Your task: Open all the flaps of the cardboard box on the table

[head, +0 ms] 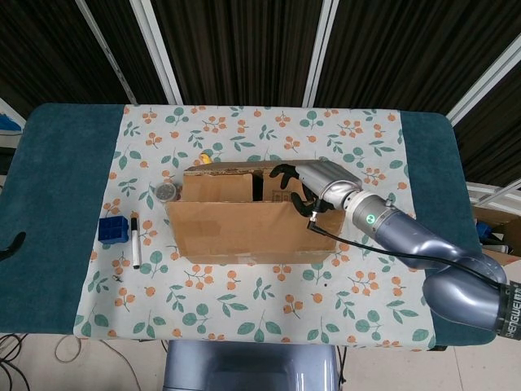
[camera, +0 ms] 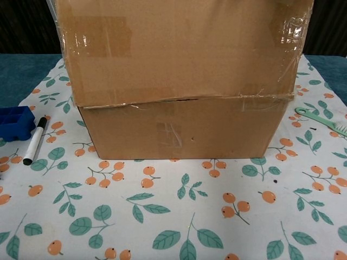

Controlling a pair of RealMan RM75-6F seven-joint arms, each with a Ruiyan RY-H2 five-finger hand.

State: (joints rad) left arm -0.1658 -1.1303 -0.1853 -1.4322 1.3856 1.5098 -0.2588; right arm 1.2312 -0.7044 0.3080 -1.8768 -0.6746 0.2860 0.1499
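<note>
The cardboard box (head: pixel 244 244) stands mid-table on the floral cloth. Its long front flap (head: pixel 236 220) stands raised and leans toward me, filling the top of the chest view as a taped flap (camera: pixel 179 49) above the box's front wall (camera: pixel 179 127). My right hand (head: pixel 313 183) reaches in from the right and hooks its dark fingers (head: pixel 303 199) over this flap's upper edge near its right end. Behind the flap the box's inside shows, with another brown flap (head: pixel 213 186) at the left. A dark sliver (head: pixel 12 243) at the table's left edge may be my left hand.
A black marker (head: pixel 135 243) and a blue block (head: pixel 112 229) lie left of the box. A small round tin (head: pixel 165 192) and a yellow item (head: pixel 206 157) sit by its far left corner. A green brush (camera: pixel 322 119) lies to the right.
</note>
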